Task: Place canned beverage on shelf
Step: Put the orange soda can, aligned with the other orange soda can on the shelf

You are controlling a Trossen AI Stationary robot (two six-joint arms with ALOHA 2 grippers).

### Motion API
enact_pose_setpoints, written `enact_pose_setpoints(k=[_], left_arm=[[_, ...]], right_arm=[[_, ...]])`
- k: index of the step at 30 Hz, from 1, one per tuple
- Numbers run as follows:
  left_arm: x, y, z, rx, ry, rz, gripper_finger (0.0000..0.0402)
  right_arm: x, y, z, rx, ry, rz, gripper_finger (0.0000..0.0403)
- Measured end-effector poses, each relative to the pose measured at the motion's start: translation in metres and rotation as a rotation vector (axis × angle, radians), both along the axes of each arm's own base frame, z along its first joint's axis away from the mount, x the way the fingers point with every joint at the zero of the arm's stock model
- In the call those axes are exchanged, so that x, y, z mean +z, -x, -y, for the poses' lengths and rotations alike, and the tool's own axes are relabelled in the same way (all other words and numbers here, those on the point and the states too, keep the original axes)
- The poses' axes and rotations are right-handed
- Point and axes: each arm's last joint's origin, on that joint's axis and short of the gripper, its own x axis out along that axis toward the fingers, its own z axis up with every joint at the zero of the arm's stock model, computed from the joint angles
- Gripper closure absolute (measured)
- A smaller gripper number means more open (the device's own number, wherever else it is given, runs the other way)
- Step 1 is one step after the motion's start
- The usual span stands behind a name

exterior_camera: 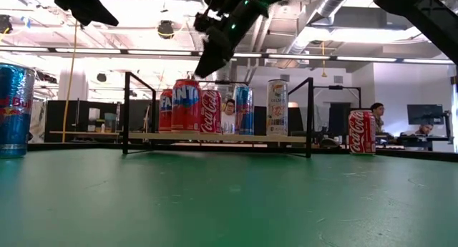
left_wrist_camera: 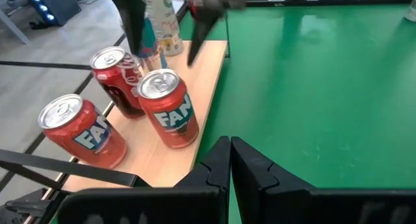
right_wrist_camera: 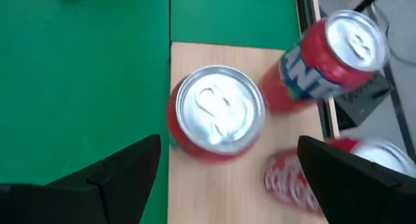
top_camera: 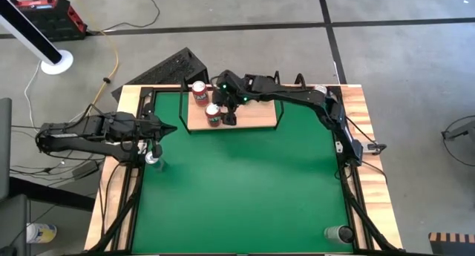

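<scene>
Green table (exterior_camera: 229,204) w/ shelf (exterior_camera: 215,137); right pincer (right_wrist_camera: 227,169) open, left pincer (left_wrist_camera: 230,160) closed.

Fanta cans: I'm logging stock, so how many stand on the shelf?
2 Fanta cans. One stands at the shelf edge beside the Coca-Cola can; the other nearer the shelf's end. More may hide behind the right gripper.

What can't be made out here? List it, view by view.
- High view: cans on the shelf partly covered by the right gripper; count unclear.
- Left wrist view: pale can cut by the top edge.
- Right wrist view: Coca-Cola can blurred, cut by the edge.
- Low view: Red Bull can cut by the left edge.
- Left gripper waits at the table's left.
</scene>
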Motion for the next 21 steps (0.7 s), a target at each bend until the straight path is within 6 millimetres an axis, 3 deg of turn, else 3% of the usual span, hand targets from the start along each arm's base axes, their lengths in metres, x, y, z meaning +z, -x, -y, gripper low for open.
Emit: enact_pose_setpoints(k=[5,10,15,21], left_arm=[[0.000,0.000,0.001,-0.023,0.005,-0.005,0.0402],[-0.002,0.001,0.001,-0.046,-0.017,-0.032,0.0401],[-0.003,0.001,0.001,-0.069,-0.037,-0.047,0.0402],[-0.003,0.001,0.001,-0.077,-0.046,-0.051,0.0402]], right_arm=[[0.018,0.016,-0.005,0.004,-0.083,-0.087,0.0026],[0.032,0.044,-0.012,0.023,-0.234,-0.123,0.0074],[0.009,0.066,-0.018,-0.019,-0.341,-0.111,0.0143],[-0.031,0.070,-0.030,-0.160,-0.388,0.262,0.0247]])
